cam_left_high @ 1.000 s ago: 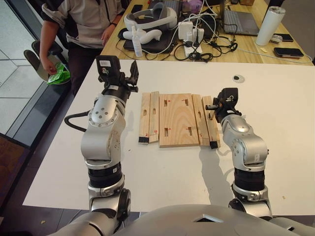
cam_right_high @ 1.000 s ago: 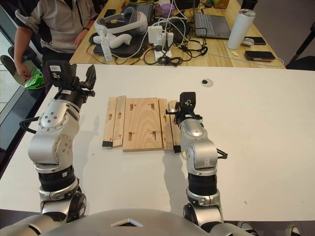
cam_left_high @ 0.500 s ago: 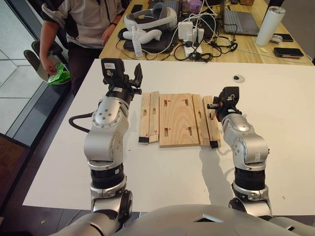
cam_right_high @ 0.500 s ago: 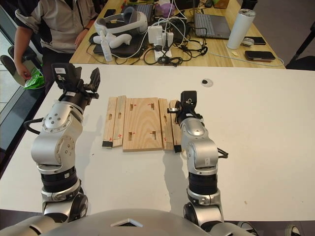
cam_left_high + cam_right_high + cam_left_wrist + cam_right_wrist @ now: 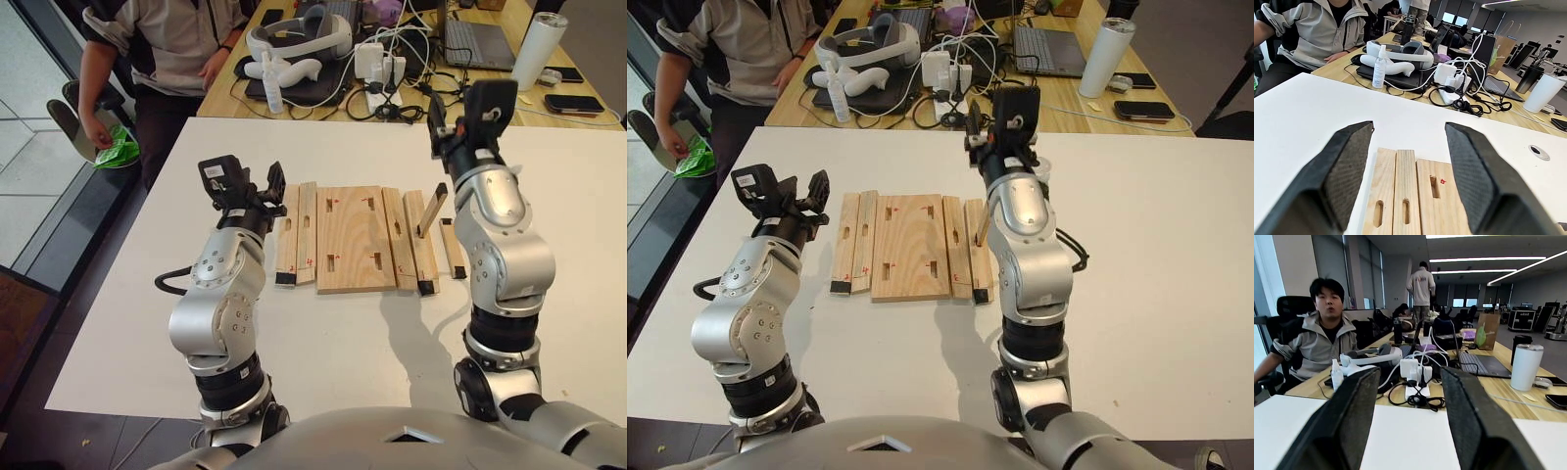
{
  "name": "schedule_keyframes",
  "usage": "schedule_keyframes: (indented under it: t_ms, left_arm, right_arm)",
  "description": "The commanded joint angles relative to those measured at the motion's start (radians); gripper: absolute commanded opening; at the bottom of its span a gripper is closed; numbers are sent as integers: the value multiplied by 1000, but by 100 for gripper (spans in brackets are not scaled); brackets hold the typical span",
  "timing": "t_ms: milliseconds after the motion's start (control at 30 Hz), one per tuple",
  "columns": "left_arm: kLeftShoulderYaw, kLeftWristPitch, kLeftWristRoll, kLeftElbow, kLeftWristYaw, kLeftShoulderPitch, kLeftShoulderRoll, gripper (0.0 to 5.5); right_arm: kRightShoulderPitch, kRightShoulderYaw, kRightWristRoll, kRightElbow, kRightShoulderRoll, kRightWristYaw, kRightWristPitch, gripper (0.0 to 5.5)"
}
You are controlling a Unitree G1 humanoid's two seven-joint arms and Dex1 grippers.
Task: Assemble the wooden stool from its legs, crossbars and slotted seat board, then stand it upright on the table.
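Both sets of jaws spread, empty: my left gripper [image 5: 1408,132] low by the left planks [image 5: 297,233], my right gripper [image 5: 1409,377] held high; seat board [image 5: 355,238] flat on the table [image 5: 549,323].

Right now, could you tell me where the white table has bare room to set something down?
Widest: the white table, right side beyond the right arm. Next, the near strip before the pale wooden seat board. Crowded: the slotted wooden strips flanking it, a short wooden stick tilted by the right ones, the open left pincer by the left ones.
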State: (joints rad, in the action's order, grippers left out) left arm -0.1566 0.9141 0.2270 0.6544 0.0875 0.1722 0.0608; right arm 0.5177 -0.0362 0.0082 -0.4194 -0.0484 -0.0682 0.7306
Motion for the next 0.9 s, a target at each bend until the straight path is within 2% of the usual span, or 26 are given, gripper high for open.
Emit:
schedule_keyframes:
  t_ms: [33,300,633,733,900]
  left_arm:
    - [15,19,4,7,24,-1,24,272]
    - [10,14,9,-3,27,17,4,272]
    - [19,10,8,-15,14,45,-20,272]
    - [22,7,7,-19,11,47,-22,272]
    - [25,4,5,-25,9,48,-22,272]
  right_arm:
    - [46,33,8,69,17,9,-47,227]
    - [8,68,-1,170,55,11,-77,227]
    - [110,69,11,83,43,-6,-69,227]
    - [11,62,13,61,9,-27,-14,227]
    - [-193,68,57,121,-47,-16,220,227]
